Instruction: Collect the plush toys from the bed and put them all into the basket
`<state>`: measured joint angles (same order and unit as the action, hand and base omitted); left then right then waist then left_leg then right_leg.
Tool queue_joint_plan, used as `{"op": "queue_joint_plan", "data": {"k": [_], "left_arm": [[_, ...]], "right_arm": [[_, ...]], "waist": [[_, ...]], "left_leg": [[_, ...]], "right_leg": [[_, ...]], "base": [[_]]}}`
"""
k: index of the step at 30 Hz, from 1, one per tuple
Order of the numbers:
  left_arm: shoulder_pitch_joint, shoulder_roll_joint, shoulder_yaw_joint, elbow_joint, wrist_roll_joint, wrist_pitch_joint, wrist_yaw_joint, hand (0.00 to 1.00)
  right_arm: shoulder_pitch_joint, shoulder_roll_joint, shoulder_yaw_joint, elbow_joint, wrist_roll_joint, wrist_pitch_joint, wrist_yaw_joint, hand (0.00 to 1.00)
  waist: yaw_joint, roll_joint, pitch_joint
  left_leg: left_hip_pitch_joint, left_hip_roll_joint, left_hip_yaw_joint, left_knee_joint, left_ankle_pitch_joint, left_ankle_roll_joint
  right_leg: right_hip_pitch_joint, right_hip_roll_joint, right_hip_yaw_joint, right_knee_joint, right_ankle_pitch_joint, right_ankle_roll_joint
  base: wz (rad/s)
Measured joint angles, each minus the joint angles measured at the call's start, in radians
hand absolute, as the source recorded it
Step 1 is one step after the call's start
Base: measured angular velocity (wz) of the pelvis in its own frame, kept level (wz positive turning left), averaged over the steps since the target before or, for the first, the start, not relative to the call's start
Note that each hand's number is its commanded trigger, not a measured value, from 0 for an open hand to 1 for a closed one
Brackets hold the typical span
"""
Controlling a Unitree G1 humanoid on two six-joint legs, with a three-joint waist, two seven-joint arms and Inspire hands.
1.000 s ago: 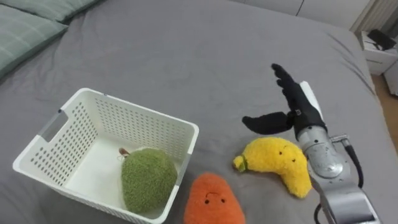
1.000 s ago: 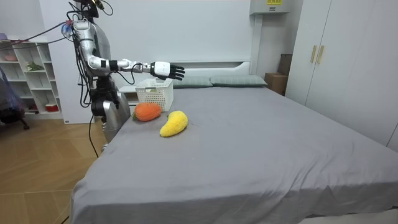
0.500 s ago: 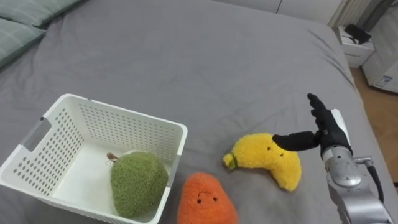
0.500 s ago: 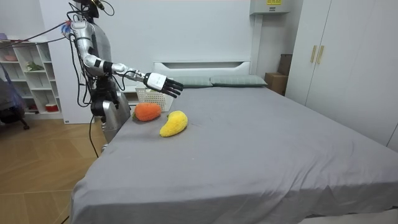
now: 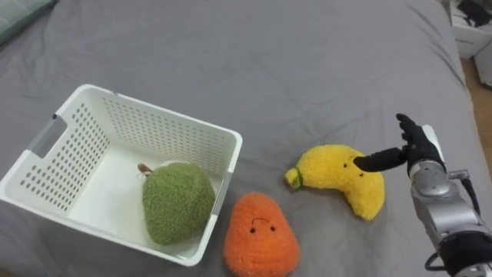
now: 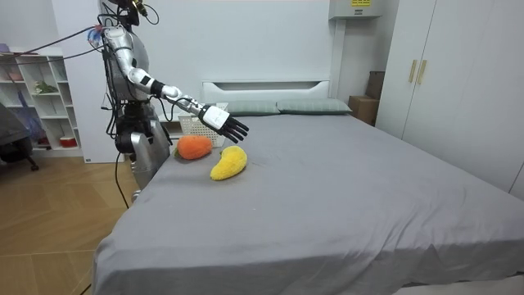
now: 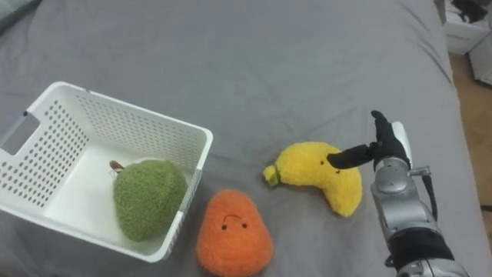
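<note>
Left eye view: my right hand point(image 5: 421, 151) hovers spread just right of the banana point(image 5: 338, 181), thumb over its upper edge. The banana lies on the bed point(image 5: 254, 61) beside the orange toy point(image 5: 260, 235), near the basket point(image 5: 146, 115) holding a green toy point(image 5: 177, 201).

Room view: the hand point(image 6: 223, 123) hangs above the banana point(image 6: 228, 162), so I should drop lower before curling.

Right eye view: I'd aim the palm point(image 7: 388, 154) over the thick middle point(image 7: 319, 173), fingers round the far side.

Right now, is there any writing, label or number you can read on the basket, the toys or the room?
No text can be read.
Basket, green toy, orange toy, banana: no print shows.
Yellow label on the white box high on the wall: too small to read.
</note>
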<state>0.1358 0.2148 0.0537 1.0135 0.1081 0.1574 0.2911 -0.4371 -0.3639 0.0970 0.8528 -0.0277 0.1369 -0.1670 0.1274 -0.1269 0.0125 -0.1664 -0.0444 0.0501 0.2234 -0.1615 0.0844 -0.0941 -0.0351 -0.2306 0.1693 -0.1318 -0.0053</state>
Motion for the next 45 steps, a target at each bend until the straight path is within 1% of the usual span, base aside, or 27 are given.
{"op": "queue_joint_plan", "data": {"k": [2,4,6,9,11,14,17,21,23,26,29,30,31,32,33,34,41,45], "left_arm": [[-0.017,0.002,-0.002,0.009,-0.011,-0.007,-0.005,0.0],[-0.02,0.002,-0.003,0.01,-0.018,-0.009,-0.016,0.0],[-0.021,0.002,-0.005,0.01,-0.02,-0.011,-0.016,0.0],[-0.027,0.003,-0.023,0.011,-0.027,-0.012,-0.016,0.0],[-0.038,0.003,-0.027,0.01,-0.039,-0.017,-0.016,0.0],[-0.053,0.003,-0.031,0.011,-0.04,-0.019,-0.016,0.0],[-0.053,0.003,-0.041,0.01,-0.043,-0.026,-0.018,0.0],[-0.053,0.003,-0.042,0.023,-0.079,-0.028,-0.02,0.0],[-0.053,0.004,-0.07,0.04,-0.099,-0.032,-0.027,0.0],[-0.068,0.003,-0.086,0.073,-0.104,-0.035,-0.042,0.0],[-0.084,0.001,-0.098,0.089,-0.117,-0.035,-0.042,0.0],[-0.085,0.001,-0.098,0.089,-0.117,-0.036,-0.042,0.0],[-0.086,0.0,-0.098,0.089,-0.117,-0.037,-0.042,0.0],[-0.086,0.001,-0.098,0.09,-0.117,-0.037,-0.041,0.0],[-0.086,0.001,-0.098,0.09,-0.117,-0.037,-0.04,0.0],[-0.086,0.001,-0.099,0.09,-0.117,-0.037,-0.04,0.0],[-0.088,0.001,-0.108,0.095,-0.117,-0.044,-0.038,0.0],[-0.088,0.001,-0.108,0.097,-0.118,-0.048,-0.037,0.0]], "right_arm": [[-0.035,-0.004,0.0,0.064,0.0,-0.006,-0.001,0.0],[-0.058,-0.005,-0.001,0.102,0.0,-0.008,-0.001,0.0],[-0.064,-0.007,-0.001,0.122,0.0,-0.013,-0.001,0.0],[-0.064,-0.007,0.0,0.125,0.0,-0.015,-0.001,0.0],[-0.064,-0.007,0.001,0.128,0.0,-0.015,-0.001,0.0],[-0.064,-0.014,0.008,0.135,0.006,-0.016,-0.001,0.0],[-0.064,-0.016,0.018,0.151,0.003,-0.016,-0.001,0.0],[-0.064,-0.017,0.027,0.158,-0.003,-0.016,0.003,0.0],[-0.064,-0.018,0.062,0.181,-0.012,-0.028,0.019,0.0],[-0.064,-0.018,0.121,0.195,-0.017,-0.028,0.053,0.0],[-0.063,-0.018,0.148,0.199,-0.059,-0.028,0.08,0.0],[-0.063,-0.018,0.149,0.2,-0.069,-0.028,0.084,0.02],[-0.063,-0.018,0.149,0.201,-0.088,-0.029,0.089,0.37],[-0.063,-0.019,0.15,0.202,-0.101,-0.029,0.096,0.55],[-0.063,-0.019,0.151,0.204,-0.104,-0.029,0.097,0.8],[-0.063,-0.019,0.155,0.207,-0.11,-0.029,0.097,1.0],[-0.064,-0.029,0.154,0.234,-0.136,-0.035,0.072,1.0],[-0.064,-0.029,0.154,0.245,-0.137,-0.036,0.058,1.0]], "waist": [[0.009,-0.001,0.0004],[0.01,-0.001,0.0005],[0.011,-0.001,0.0006],[0.011,0.007,0.0059],[0.012,0.014,0.011],[0.015,0.019,0.014],[0.015,0.022,0.0135],[0.017,0.024,0.0128],[0.019,0.029,0.0147],[0.029,0.033,0.0156],[0.046,0.033,0.0157],[0.048,0.033,0.0157],[0.05,0.033,0.0157],[0.05,0.033,0.0157],[0.05,0.033,0.0157],[0.049,0.033,0.0157],[0.055,0.034,0.0162],[0.062,0.041,0.0208]], "left_leg": [[-0.025,0.0,0.001,0.0,0.001,0.0],[-0.041,0.0,0.001,0.002,0.001,0.0],[-0.054,0.0,-0.001,0.003,0.001,0.0],[-0.068,-0.001,-0.002,0.003,0.001,0.0],[-0.074,-0.001,-0.001,0.001,0.001,0.0],[-0.09,0.0,-0.002,0.001,0.001,0.0],[-0.097,0.0,-0.002,0.001,0.001,0.0],[-0.098,-0.001,-0.001,0.001,0.001,0.0],[-0.088,-0.001,-0.004,0.001,0.001,0.0],[-0.085,-0.001,-0.003,0.001,0.001,0.0],[-0.085,0.0,-0.002,0.001,0.002,0.0],[-0.085,0.0,-0.003,0.001,0.002,0.0],[-0.085,-0.001,-0.003,0.002,0.003,0.0],[-0.084,-0.001,-0.004,0.002,0.003,0.0],[-0.084,-0.001,-0.004,0.002,0.003,0.0],[-0.084,-0.001,-0.004,0.003,0.003,0.0],[-0.084,-0.001,-0.012,0.006,0.003,0.0],[-0.086,-0.002,-0.018,0.006,0.003,0.0]], "right_leg": [[-0.027,0.0,0.001,0.001,0.0,0.0],[-0.043,-0.001,0.0,0.001,0.0,0.0],[-0.054,-0.001,-0.003,0.0,0.0,0.0],[-0.069,-0.002,-0.003,-0.001,0.0,0.0],[-0.076,-0.007,-0.001,-0.002,0.0,0.0],[-0.091,-0.007,-0.003,-0.002,0.0,0.0],[-0.099,-0.007,0.001,-0.002,0.0,0.0],[-0.1,-0.007,0.002,-0.001,0.0,0.0],[-0.089,-0.008,-0.004,-0.002,0.0,0.0],[-0.086,-0.008,-0.006,-0.002,0.0,0.0],[-0.086,-0.008,-0.006,-0.002,0.0,0.0],[-0.086,-0.008,-0.007,-0.002,0.0,0.0],[-0.085,-0.008,-0.007,-0.001,0.0,0.0],[-0.085,-0.008,-0.007,-0.001,0.0,0.0],[-0.084,-0.008,-0.007,-0.001,0.0,0.0],[-0.084,-0.008,-0.007,-0.001,0.0,0.0],[-0.08,-0.008,-0.018,-0.002,0.0,0.0],[-0.08,-0.008,-0.023,-0.002,0.0,0.0]], "base": [[0.0],[0.0],[0.0],[0.0],[0.0],[0.0],[0.0],[0.0],[0.04],[0.0],[0.0],[0.0],[0.0],[0.0],[0.0],[0.0],[0.03],[0.02]]}}
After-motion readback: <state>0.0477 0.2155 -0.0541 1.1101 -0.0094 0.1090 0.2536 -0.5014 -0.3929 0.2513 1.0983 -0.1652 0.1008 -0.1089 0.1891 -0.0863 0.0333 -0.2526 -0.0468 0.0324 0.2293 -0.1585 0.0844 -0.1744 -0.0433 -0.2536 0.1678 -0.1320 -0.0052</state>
